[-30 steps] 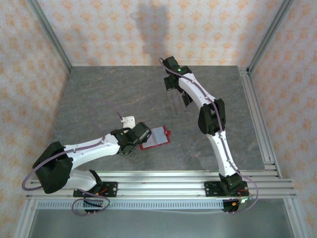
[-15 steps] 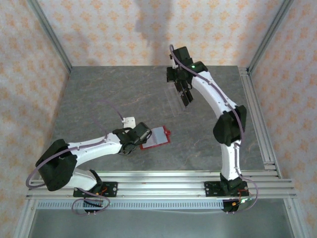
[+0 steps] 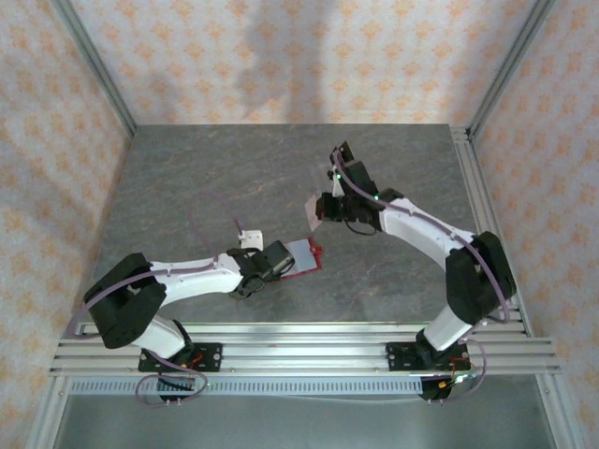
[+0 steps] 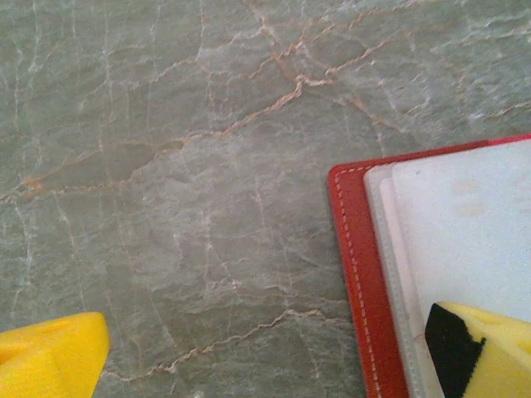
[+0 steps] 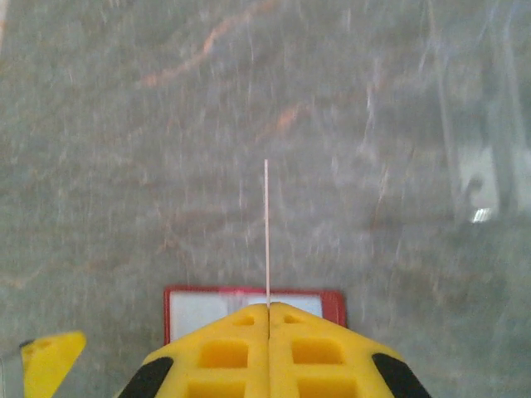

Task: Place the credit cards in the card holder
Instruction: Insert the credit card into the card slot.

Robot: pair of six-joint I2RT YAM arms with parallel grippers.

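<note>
Right gripper (image 5: 268, 308) swung toward card holder (image 3: 301, 257), seemingly pinching credit card (image 3: 314, 212)

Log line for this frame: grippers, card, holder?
left gripper open, one finger over open card holder | right gripper shut on credit card, apart from holder | card not yet inserted

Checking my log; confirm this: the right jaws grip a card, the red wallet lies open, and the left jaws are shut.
Wrong on the left jaws: they stand wide open, one finger over the card holder, per the left wrist view. The rest holds.
</note>
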